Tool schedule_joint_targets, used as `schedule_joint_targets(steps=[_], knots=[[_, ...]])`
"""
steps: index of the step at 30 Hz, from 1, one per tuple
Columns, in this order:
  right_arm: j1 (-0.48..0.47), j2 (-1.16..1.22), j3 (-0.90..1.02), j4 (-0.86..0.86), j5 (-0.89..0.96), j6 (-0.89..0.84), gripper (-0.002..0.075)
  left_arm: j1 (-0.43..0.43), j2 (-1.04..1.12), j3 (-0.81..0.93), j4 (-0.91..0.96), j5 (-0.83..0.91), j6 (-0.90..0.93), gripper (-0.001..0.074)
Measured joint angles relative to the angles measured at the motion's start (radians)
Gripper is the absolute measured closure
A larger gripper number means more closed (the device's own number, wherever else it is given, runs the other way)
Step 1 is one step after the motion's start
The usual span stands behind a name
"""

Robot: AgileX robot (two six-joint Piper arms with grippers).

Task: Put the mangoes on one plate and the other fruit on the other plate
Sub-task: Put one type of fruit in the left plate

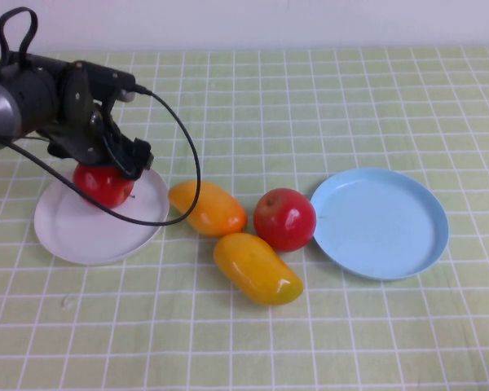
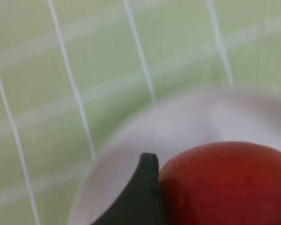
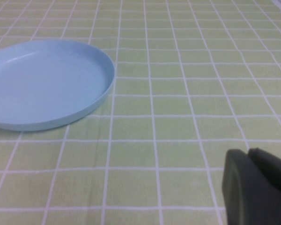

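Hovering left gripper (image 1: 106, 175): we see it low over the white plate (image 1: 73, 232) at the left of the table, jaws spread wide around a red apple (image 1: 103, 185) that sits on the plate; in the left wrist view one dark fingertip (image 2: 143, 187) lies right against the apple's (image 2: 227, 183) skin, and we judge the fruit set down, not pinched.

Right gripper: out of the high view; its own wrist camera shows the dark fingers (image 3: 255, 187) pressed together above bare checked cloth, with the light blue plate (image 3: 96, 91) well off to one side. It holds nothing.

Mangoes: both lie on the green checked tablecloth (image 1: 350, 98) between the plates, neither plated. The upper mango (image 1: 207, 208) sits just beside the white plate's rim; the lower mango (image 1: 257, 267) lies nearer us, its end close to the first.

Second apple (image 1: 284, 218): on the cloth, touching or almost touching the rim of the light blue plate (image 1: 424, 244), close beside the lower mango.

Handling, apples: we expect them firm, smooth and fairly heavy for their size, apt to roll. A grip across the widest part of the round body, jaws level, looks safest.

Handling, mangoes: glossy, oblong, likely slippery. We would take each across its short width near the middle, never end to end, so it neither pivots nor squirts free.

Crowding: the three loose fruits sit close together, so fingers coming down on one may nudge a neighbour.
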Motion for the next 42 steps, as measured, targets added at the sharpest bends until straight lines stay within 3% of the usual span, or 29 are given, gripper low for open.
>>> schedule_joint_targets(steps=[4, 7, 18, 31, 36, 42], knots=[[0.000, 0.000, 0.000, 0.000, 0.000, 0.000, 0.0742, 0.000, 0.016, 0.000, 0.016, -0.177, 0.017, 0.0066], [0.000, 0.000, 0.000, 0.000, 0.000, 0.000, 0.0742, 0.000, 0.013, 0.000, 0.055, -0.211, 0.034, 0.0066], [0.000, 0.000, 0.000, 0.000, 0.000, 0.000, 0.0742, -0.033, -0.118, 0.000, -0.006, 0.163, -0.072, 0.0066], [0.000, 0.000, 0.000, 0.000, 0.000, 0.000, 0.0742, -0.024, -0.106, 0.000, -0.070, 0.362, -0.080, 0.0065], [0.000, 0.000, 0.000, 0.000, 0.000, 0.000, 0.0742, -0.009, -0.044, 0.000, -0.077, 0.357, -0.071, 0.0066], [0.000, 0.000, 0.000, 0.000, 0.000, 0.000, 0.0742, 0.002, 0.019, 0.000, -0.070, 0.203, -0.002, 0.0065]])
